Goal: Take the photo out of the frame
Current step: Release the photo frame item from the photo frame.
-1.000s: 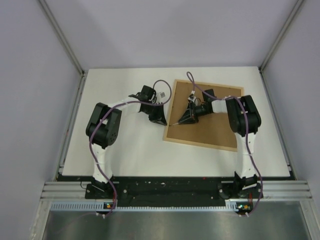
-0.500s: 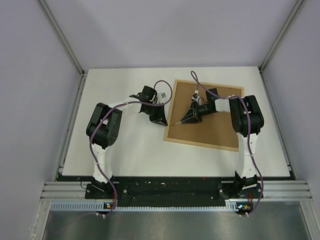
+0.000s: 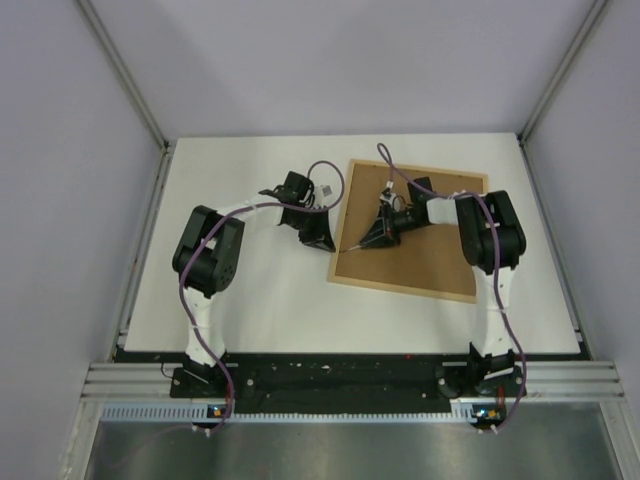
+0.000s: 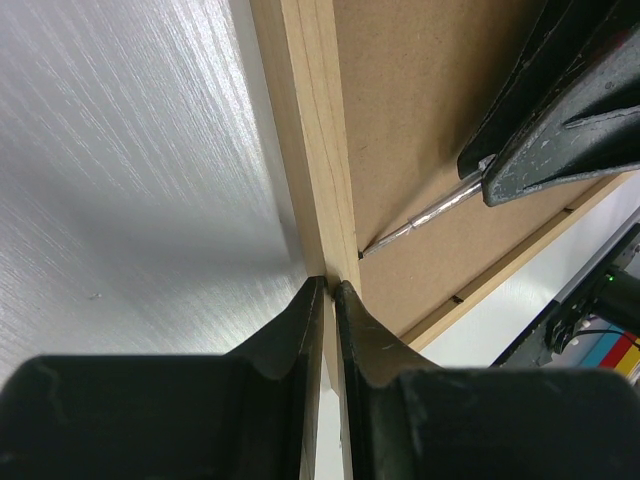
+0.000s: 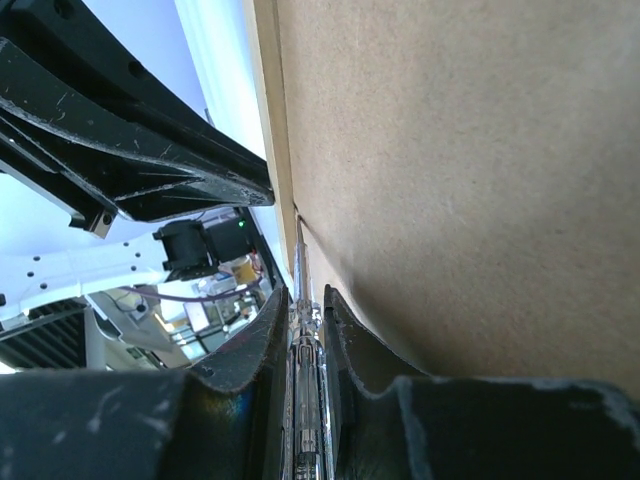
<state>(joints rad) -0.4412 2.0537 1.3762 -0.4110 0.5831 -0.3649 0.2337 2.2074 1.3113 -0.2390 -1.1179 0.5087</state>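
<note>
**Item 1, the frame** (image 3: 400, 291). It lay face down on the table (image 3: 250, 300), turned slightly askew, with its light-wood rail (image 4: 320, 150) running along the left side. We judged it was laid this way so the back could be worked on.

**Item 2, backing board** (image 3: 430, 250). A plain brown board seated inside the rails and not yet lifted.

**Item 3, the photo**. We could not see it in any view. We supposed it lay under the board, inside the frame.

**Item 4, right gripper** (image 5: 305, 300). Its jaws were clamped on a thin metal rod (image 5: 303, 330) that ran out between the fingers. The rod's tip (image 4: 395, 235) sat in the seam where the board meets the left rail. We took the shallow angle as a prying stance, meant to lever the board's edge up.

**Item 5, left gripper** (image 4: 330, 290). Its jaws were drawn almost together, with only a thin slit between them. The tips were set on the left rail near the rod's tip. We could not tell whether they pinched the wood or merely pressed on it. We read its position as a brace, so the frame would not slide under the prying.

**Remaining:** board out, then photo.
</note>
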